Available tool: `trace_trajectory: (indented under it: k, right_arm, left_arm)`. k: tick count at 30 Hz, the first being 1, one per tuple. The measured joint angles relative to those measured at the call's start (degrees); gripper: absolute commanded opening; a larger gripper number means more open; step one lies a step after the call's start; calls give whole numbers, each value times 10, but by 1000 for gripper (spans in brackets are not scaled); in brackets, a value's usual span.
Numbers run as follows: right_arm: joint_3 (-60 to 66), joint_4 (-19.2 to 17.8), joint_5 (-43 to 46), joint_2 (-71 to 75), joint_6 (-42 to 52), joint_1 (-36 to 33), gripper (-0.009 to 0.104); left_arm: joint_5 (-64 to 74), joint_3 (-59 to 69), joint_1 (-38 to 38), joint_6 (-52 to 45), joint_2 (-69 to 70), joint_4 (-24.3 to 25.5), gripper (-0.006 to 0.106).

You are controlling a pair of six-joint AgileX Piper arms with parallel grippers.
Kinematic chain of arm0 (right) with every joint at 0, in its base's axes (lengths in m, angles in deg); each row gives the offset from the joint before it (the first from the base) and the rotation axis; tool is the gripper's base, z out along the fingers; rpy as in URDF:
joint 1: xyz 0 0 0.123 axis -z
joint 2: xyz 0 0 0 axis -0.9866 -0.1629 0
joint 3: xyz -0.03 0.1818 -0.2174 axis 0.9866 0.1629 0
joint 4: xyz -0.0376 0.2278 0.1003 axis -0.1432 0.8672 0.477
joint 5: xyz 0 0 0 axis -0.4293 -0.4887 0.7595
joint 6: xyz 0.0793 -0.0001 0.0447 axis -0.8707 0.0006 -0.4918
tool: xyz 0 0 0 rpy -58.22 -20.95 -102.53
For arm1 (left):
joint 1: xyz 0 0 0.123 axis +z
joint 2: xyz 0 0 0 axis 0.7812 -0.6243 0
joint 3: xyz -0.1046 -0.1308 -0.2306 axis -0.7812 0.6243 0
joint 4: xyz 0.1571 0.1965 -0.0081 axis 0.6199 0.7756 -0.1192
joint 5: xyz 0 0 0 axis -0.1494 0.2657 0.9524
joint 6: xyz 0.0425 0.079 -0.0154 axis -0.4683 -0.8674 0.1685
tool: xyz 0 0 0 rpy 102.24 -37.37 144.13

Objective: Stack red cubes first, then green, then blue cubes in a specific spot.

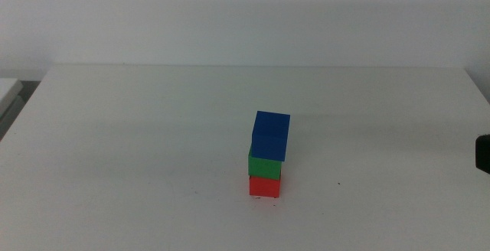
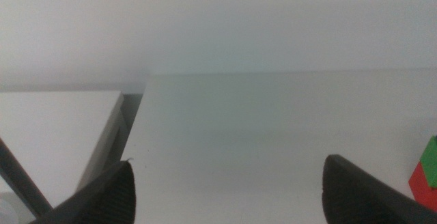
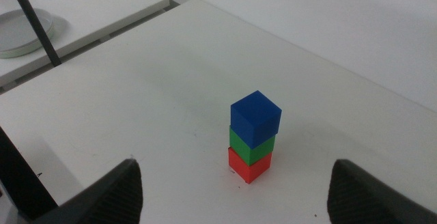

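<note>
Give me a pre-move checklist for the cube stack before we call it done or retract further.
1. Order: red cube at the bottom, green cube in the middle, blue cube on top: ok.
2. Alignment: in the middle view the blue cube overhangs the green one toward the right: not ok.
3. Left gripper is open, holds nothing, and the stack is off to its side: ok.
4. Right gripper is open, empty, and apart from the stack: ok.
5. Stack sits on the marked spot: cannot tell, since the specks are mostly covered.
6. Table around the stack shows no stray cubes: ok.
</note>
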Motion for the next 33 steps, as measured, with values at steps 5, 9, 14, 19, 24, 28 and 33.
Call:
trace_trajectory:
  k: [5,9,14,19,24,28,33]
  right_arm:
    - [0,0,0,0,0,0,86]
    - [0,0,0,0,0,0,86]
    - [8,-6,15,0,0,0,86]
    - [89,-15,156,0,0,18,86]
    - [191,92,291,1,0,112,86]
    - [262,119,331,26,0,215,86]
    - [348,119,343,102,0,335,86]
  left_arm:
    - [-2,0,0,0,18,0,94]
    - [-2,0,0,0,28,0,94]
    - [-5,4,0,0,34,1,94]
    - [-71,57,0,0,68,6,94]
    - [-171,166,0,0,126,1,94]
    - [-197,241,0,0,133,-14,94]
    - [-305,303,0,0,133,-17,94]
